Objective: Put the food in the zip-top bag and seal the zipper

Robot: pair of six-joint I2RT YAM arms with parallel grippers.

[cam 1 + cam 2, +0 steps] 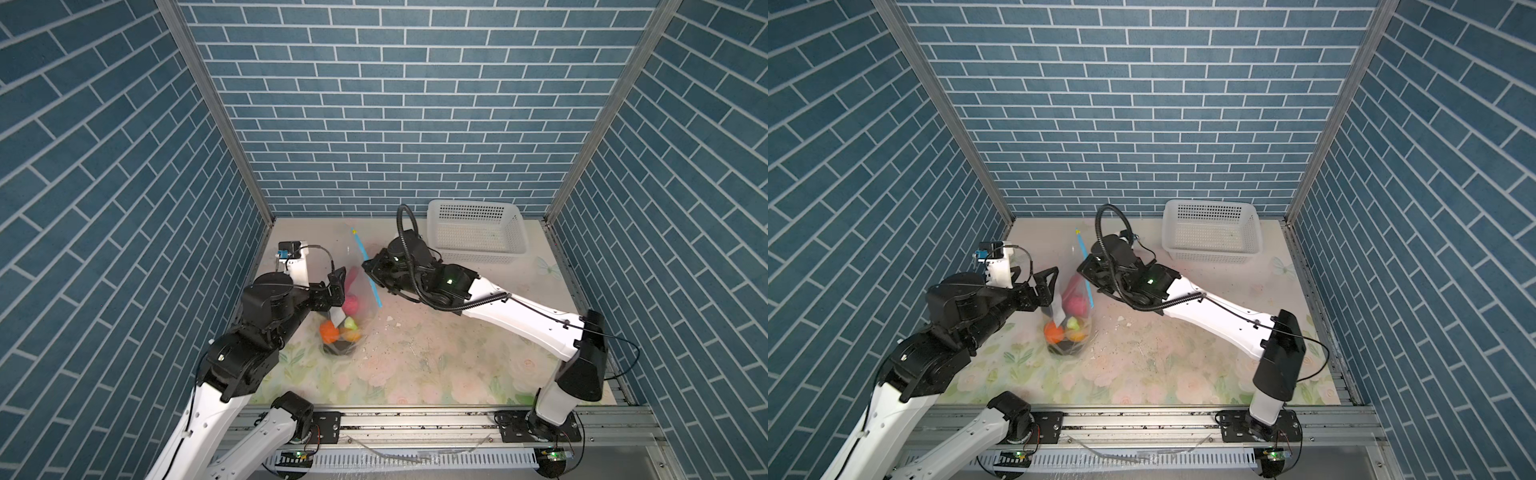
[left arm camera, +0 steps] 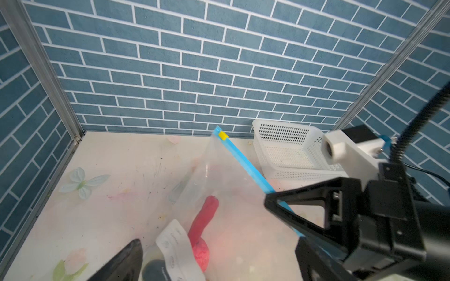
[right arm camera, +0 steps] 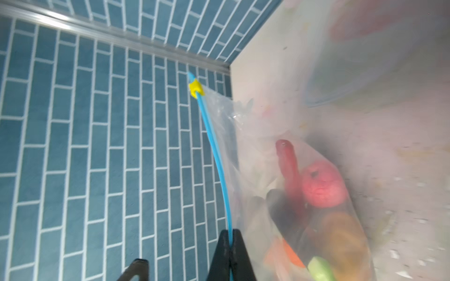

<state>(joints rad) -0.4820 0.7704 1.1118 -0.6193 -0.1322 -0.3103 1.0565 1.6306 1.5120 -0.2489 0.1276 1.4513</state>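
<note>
Pinching the zipper with my right end effector, I have the left end effector spread wide.

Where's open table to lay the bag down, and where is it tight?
Widest bare table: between the bag, right arm and front rail. Smaller patch in the back left corner, behind the left gripper. Tight: around the bag, between left gripper and right gripper, shut on the zipper, and by the basket back right.
</note>
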